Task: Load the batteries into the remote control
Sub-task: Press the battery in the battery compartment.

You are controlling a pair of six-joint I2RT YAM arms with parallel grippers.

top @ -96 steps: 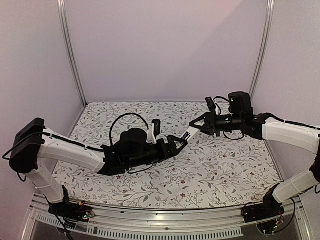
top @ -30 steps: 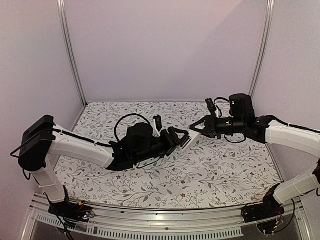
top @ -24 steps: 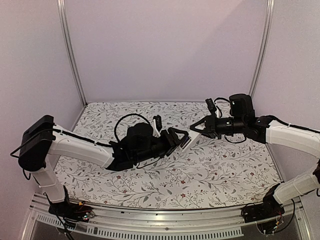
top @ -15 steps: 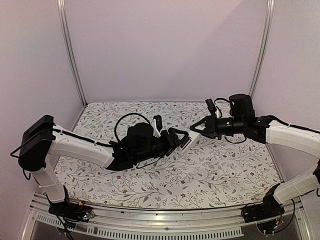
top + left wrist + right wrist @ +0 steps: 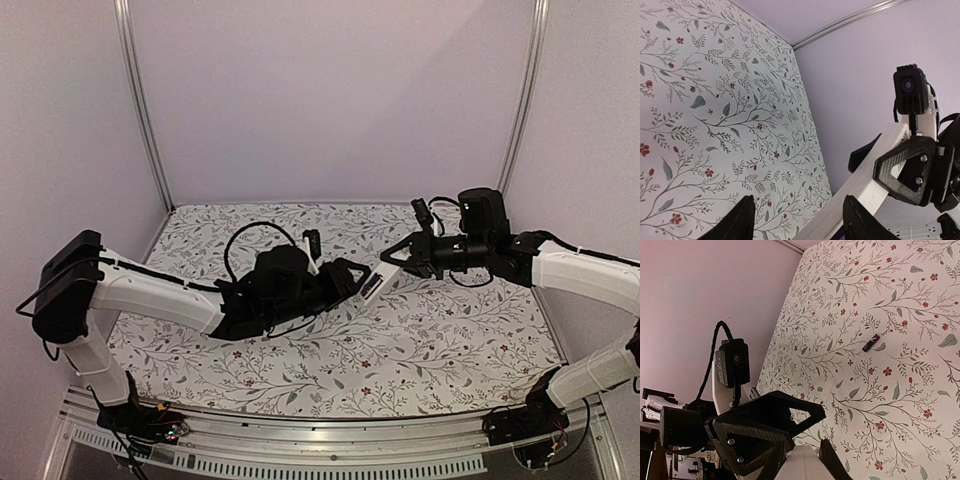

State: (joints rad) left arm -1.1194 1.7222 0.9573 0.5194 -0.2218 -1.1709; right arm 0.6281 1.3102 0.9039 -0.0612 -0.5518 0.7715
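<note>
Lately my left arm has lifted and swung a little toward 2 o'clock over the table. As a result, my left gripper now straddles the 8 o'clock end of the remote control. Its jaws stand apart, easing inward, and are not yet pinching the bar. My right gripper is clamped on the remote's 2 o'clock end, holding it in the air above the middle of the table. I judge this to be a bracing or regrasp step, and one battery is already loaded. By my count there is one table, two arms, two grippers and one remote. Two batteries are in view, one lying on the table toward 2 o'clock in my right wrist view. The second is in the remote.
</note>
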